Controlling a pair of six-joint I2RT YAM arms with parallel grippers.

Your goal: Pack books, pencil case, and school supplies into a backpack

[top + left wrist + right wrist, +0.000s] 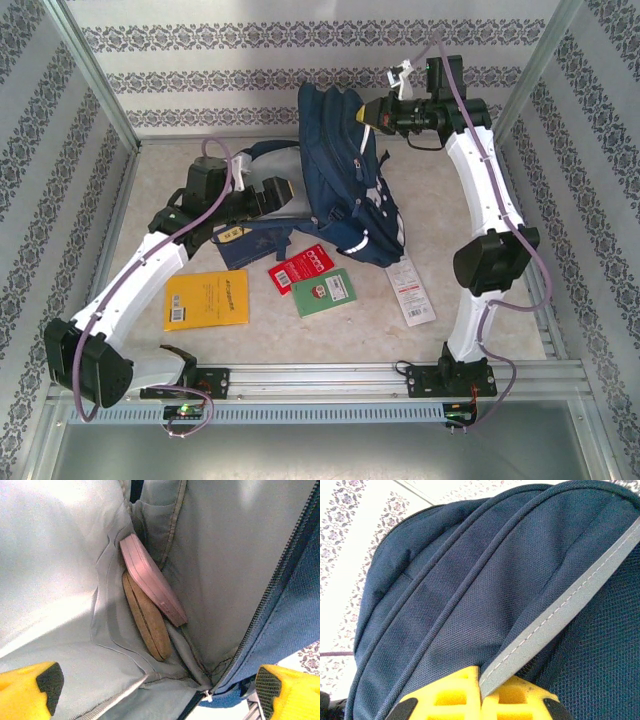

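Got the backpack (pixel 345 170) back-middle on the table (pixel 500 330); in front, left to right: big book (pixel 206 298), packet (pixel 301 266) touching small book (pixel 323 292), strip packet (pixel 409 291).

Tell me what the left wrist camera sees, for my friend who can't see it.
The inside of the open backpack: a pink flat thing and a brown one lie tucked against its pale grey lining. Yellow fingers sit wide apart at the bottom corners.

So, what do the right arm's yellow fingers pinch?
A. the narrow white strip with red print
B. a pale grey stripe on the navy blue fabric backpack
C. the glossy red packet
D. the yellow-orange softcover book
B: the right wrist view shows the right arm's yellow fingers closed on the pale grey stripe of the navy blue fabric backpack.
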